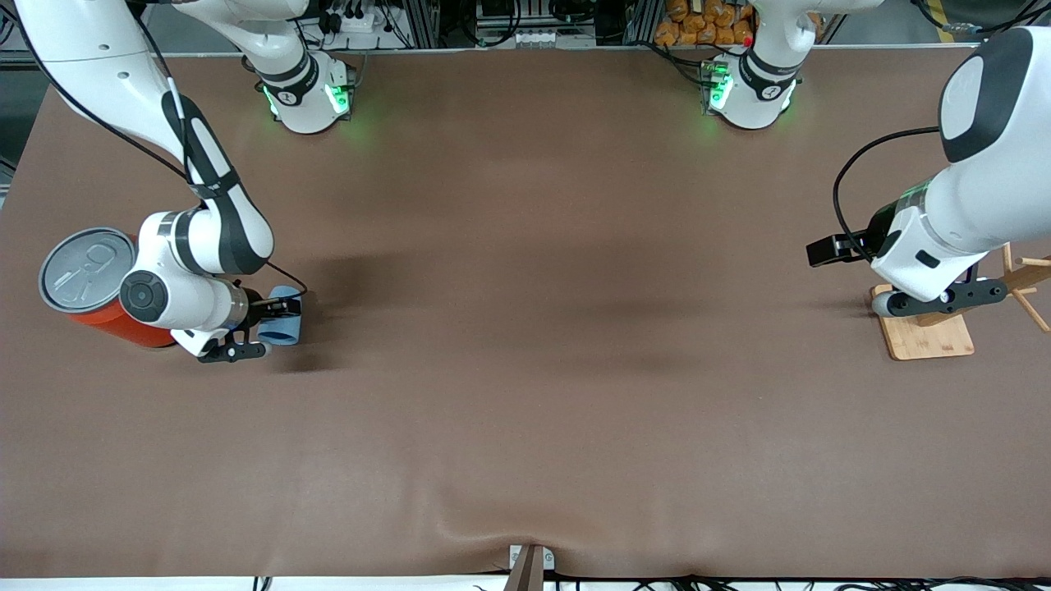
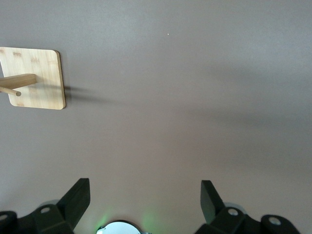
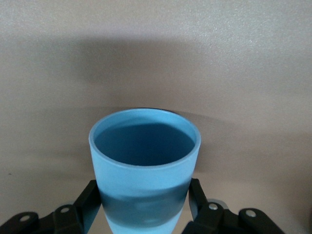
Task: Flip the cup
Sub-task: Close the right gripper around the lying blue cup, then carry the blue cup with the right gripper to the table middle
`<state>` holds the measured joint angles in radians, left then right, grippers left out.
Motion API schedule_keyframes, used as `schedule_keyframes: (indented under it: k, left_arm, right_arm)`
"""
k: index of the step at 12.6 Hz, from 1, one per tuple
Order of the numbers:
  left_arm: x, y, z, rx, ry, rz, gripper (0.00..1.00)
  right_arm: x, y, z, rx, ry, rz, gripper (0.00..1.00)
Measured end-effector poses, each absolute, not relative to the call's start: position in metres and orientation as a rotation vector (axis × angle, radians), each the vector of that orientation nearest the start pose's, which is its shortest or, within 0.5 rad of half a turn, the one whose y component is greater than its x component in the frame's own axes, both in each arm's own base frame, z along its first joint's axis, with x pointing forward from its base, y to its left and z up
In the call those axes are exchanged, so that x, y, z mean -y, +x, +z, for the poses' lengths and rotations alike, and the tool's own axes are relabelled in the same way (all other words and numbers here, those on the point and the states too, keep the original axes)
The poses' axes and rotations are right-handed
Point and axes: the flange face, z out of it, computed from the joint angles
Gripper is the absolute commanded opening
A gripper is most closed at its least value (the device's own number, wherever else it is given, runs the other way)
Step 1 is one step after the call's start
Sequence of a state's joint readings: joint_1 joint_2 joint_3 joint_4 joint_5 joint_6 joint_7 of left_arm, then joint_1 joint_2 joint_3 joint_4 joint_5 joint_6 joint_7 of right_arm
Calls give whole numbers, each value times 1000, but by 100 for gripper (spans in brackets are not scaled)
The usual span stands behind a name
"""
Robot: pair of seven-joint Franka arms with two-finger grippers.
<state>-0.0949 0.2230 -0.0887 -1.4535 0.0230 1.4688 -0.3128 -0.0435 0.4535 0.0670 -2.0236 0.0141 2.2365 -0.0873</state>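
The small light-blue cup is on its side near the right arm's end of the table, its mouth turned toward the left arm's end. My right gripper is shut on it, low at the table. In the right wrist view the cup fills the space between the jaws of the right gripper, its darker blue inside showing, and both black fingers press its sides. My left gripper waits open and empty over the wooden stand; its spread fingers show in the left wrist view of the left gripper.
A large orange can with a grey pull-tab lid stands right beside the right gripper's wrist, at the right arm's end of the table. A wooden stand with pegs, also in the left wrist view, stands at the left arm's end.
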Motion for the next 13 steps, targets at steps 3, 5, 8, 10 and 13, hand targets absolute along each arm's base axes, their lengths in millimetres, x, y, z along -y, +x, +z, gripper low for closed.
schedule_keyframes:
  k: [3,5,8,10,13]
  left_arm:
    - [103,596,542,198,-3066,309,100]
    - [103,596,542,198,-3066,309,100]
    - [107,595,542,188,-3065,309,100]
    - [112,594,541,181,-3065,309,100]
    - [111,594,542,183,-3065,309,100]
  right_arm:
    - [-15,578,212,165,-3062,403,0]
    - [-26,593,241,213,-3043,464,0]
    - [-90,626,309,391,-3030,393,0]
    - [-164,633,345,559,-3003,281,0]
    - [-273,626,368,727,-2870,176,0]
